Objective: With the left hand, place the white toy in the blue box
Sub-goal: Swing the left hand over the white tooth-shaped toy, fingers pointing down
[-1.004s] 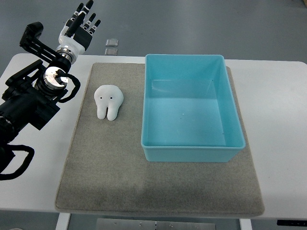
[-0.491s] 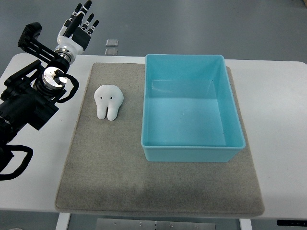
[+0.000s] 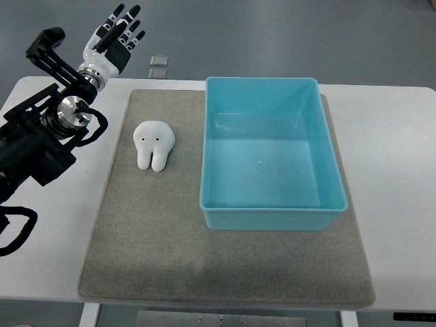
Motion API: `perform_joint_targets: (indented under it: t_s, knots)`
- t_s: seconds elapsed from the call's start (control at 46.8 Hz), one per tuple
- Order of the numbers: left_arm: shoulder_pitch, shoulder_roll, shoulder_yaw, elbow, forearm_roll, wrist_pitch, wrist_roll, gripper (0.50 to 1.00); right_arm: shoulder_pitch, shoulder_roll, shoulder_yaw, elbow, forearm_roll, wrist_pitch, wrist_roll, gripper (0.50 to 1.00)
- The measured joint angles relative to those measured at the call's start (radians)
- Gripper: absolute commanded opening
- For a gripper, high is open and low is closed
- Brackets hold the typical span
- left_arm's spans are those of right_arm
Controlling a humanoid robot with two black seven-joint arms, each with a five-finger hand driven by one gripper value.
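The white toy (image 3: pixel 154 144), shaped like a tooth with two small black eyes, lies on the grey mat (image 3: pixel 157 231) left of the blue box (image 3: pixel 272 216). The box is open-topped and holds nothing. My left hand (image 3: pixel 117 34) hovers past the table's far left corner, up and to the left of the toy, with its fingers spread and nothing in them. Its black arm (image 3: pixel 37 146) comes in from the left edge. No right hand shows.
The grey mat covers most of the white table (image 3: pixel 402 177). Two small clear squares (image 3: pixel 159 65) lie on the floor beyond the table's far edge.
My left hand has drifted a little to the right, its fingers still spread. The toy and the box have not moved.
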Motion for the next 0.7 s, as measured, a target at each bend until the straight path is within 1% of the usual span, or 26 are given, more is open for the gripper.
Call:
perform_joint_targets:
  t_s: [0.214, 0.427, 0.555, 0.705]
  knots:
    - [-0.011, 0.003, -0.001, -0.001, 0.22, 0.001, 0.002, 0.962, 0.0, 0.0, 0.0, 0.0, 0.0, 0.0, 0.0, 0.936]
    - [-0.015, 0.027, 0.002, -0.012, 0.362, -0.008, 0.007, 0.964, 0.0, 0.0, 0.0, 0.0, 0.0, 0.0, 0.0, 0.936]
    - [-0.035, 0.072, 0.072, -0.067, 0.454, -0.009, 0.009, 0.966, 0.0, 0.0, 0.0, 0.0, 0.0, 0.0, 0.0, 0.936]
    - [-0.075, 0.129, 0.201, -0.136, 0.475, -0.009, 0.01, 0.969, 0.0, 0.0, 0.0, 0.0, 0.0, 0.0, 0.0, 0.936]
